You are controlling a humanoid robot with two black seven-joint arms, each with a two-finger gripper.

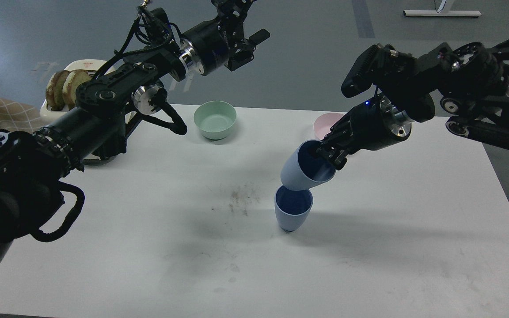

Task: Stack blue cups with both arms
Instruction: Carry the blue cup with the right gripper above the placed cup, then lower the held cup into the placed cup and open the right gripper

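Observation:
One blue cup (293, 213) stands upright on the white table (148, 247), near its middle. My right gripper (326, 157) is shut on the rim of the second blue cup (299, 171), one finger inside it. That cup is tilted, mouth up and to the right, with its narrow base just above the standing cup's mouth. My left gripper (250, 42) is high above the table's far edge, holding nothing. It is dark and partly cut off by the top edge, but its fingers can be seen wide open.
A mint-green bowl (215, 119) sits at the far middle of the table. A pink bowl (325, 123) is partly hidden behind my right arm. A white toaster with bread slices (66, 86) stands at the far left. A dirty smudge (239, 198) lies left of the standing cup.

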